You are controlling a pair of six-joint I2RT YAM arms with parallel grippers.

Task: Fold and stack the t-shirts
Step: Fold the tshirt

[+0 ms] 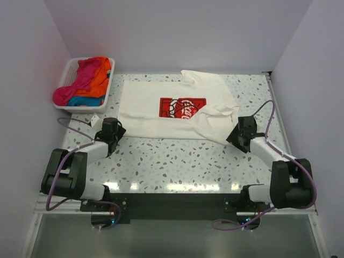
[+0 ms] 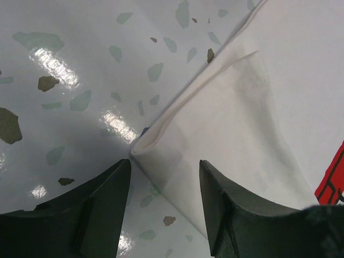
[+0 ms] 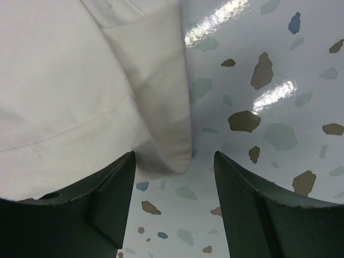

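White slatted basket [image 1: 69,75]: pink, orange, blue t-shirts [image 1: 88,80] inside. Right of basket: cream t-shirt [image 1: 142,110] spread flat, red logo [image 1: 165,102], white script [image 1: 188,111] unreadable. Left gripper [image 2: 164,183], right gripper [image 3: 174,177]: jaws apart, straddling its near edges, unclamped.

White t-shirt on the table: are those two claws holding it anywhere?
Nothing is held. The left gripper stands open over the cream-white t-shirt's near corner, the right gripper open over a folded edge; neither grips the cloth.
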